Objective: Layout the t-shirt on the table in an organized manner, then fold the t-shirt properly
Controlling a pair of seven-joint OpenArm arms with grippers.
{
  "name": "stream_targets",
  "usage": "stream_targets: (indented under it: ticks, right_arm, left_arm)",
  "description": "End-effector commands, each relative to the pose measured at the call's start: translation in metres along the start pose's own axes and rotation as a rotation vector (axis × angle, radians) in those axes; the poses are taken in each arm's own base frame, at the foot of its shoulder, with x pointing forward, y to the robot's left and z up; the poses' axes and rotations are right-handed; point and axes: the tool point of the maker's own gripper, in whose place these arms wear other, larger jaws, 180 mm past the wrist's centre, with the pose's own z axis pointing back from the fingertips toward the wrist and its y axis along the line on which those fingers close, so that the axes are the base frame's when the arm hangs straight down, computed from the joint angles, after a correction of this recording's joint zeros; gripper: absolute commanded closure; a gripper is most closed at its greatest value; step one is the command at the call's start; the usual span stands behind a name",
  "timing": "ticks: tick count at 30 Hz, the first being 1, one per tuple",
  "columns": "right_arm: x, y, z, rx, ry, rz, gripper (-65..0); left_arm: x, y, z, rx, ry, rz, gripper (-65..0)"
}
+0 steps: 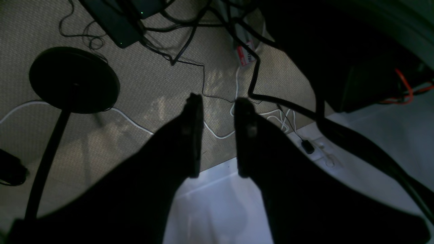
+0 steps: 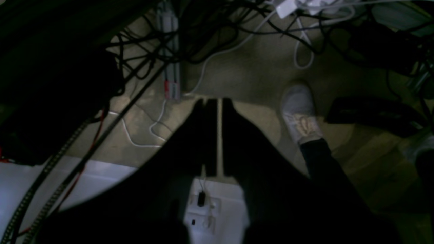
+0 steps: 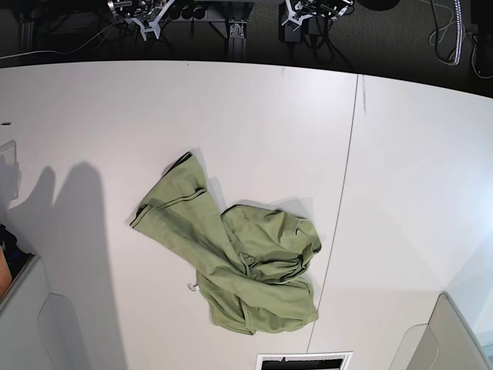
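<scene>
The olive-green t-shirt lies crumpled in a heap on the white table, a little below its middle, with one part stretched toward the upper left. Both grippers show in part at the top edge of the base view. In the left wrist view my left gripper hangs beyond the table edge, over the floor; its dark fingers stand apart with nothing between them. The right wrist view shows my right gripper past the table edge too, its fingers closed to a thin slit and empty. The shirt is out of both wrist views.
A thin dark seam crosses the table right of the shirt. Grey arm parts sit at the bottom corners. On the carpet beyond the edge are tangled cables, a round black stand base and a person's grey shoe.
</scene>
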Motion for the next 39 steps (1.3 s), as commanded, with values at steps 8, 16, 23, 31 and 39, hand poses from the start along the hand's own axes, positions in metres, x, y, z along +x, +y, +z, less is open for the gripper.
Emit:
stream_targets:
  ticks: [8, 16, 23, 31, 39]
  right_arm:
    - [0.003, -0.007, 0.001, -0.018, -0.011, -0.004, -1.9]
    - [0.003, -0.007, 0.001, -0.019, -0.012, -0.004, -1.9]
    - [0.001, -0.007, 0.001, -0.018, -0.009, -0.004, -1.9]
    - [-0.027, -0.003, -0.001, -0.012, 0.027, -0.006, -1.9]
    - [-0.052, 0.007, 0.009, -0.006, -0.011, 0.014, -1.9]
  left_arm:
    - [-0.001, -0.001, 0.0, -0.006, 0.003, -0.007, -16.0]
    - [-0.009, -0.005, -0.002, -0.013, 0.014, -0.005, -16.0]
    - [-0.018, -0.009, -0.003, -0.02, 0.022, -0.002, -16.0]
    - [-0.029, -0.016, -0.006, -0.031, 0.032, -0.001, -16.0]
    - [-0.022, -0.031, 0.005, -0.039, -0.079, -0.068, -16.0]
